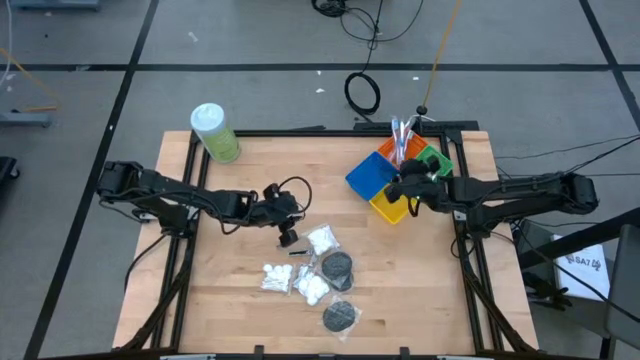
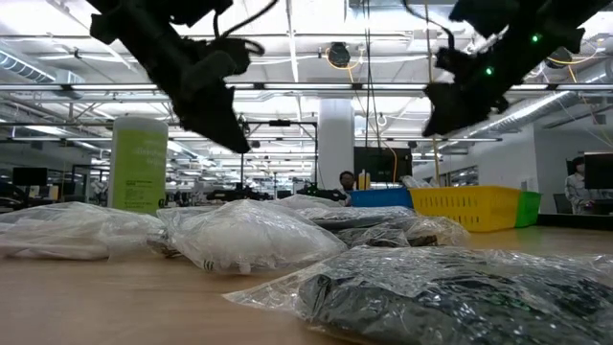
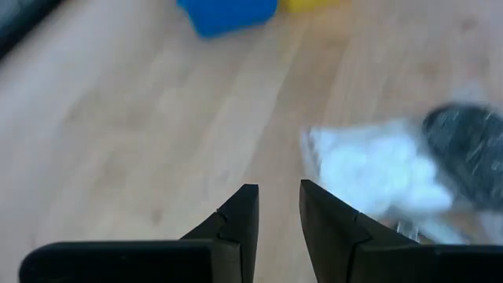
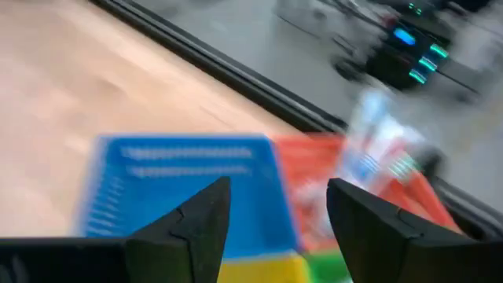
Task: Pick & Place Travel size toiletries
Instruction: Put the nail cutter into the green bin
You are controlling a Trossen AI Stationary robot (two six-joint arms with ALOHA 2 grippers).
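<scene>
- Jaws of the right gripper (image 4: 277,206) stand released and empty above the blue basket (image 1: 370,175) and yellow basket (image 1: 391,209).
- Left gripper (image 3: 277,214): jaws narrowly parted, grasping nothing, near the cotton-ball bags (image 1: 322,240).
- Black discs (image 1: 336,266) lie bagged mid-desk (image 1: 230,290).

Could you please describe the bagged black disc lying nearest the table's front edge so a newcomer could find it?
Start at the pile of clear bags on the wooden table. The disc lies alone just beyond it, nearest the front edge; the other black disc sits among the cotton bags.
</scene>
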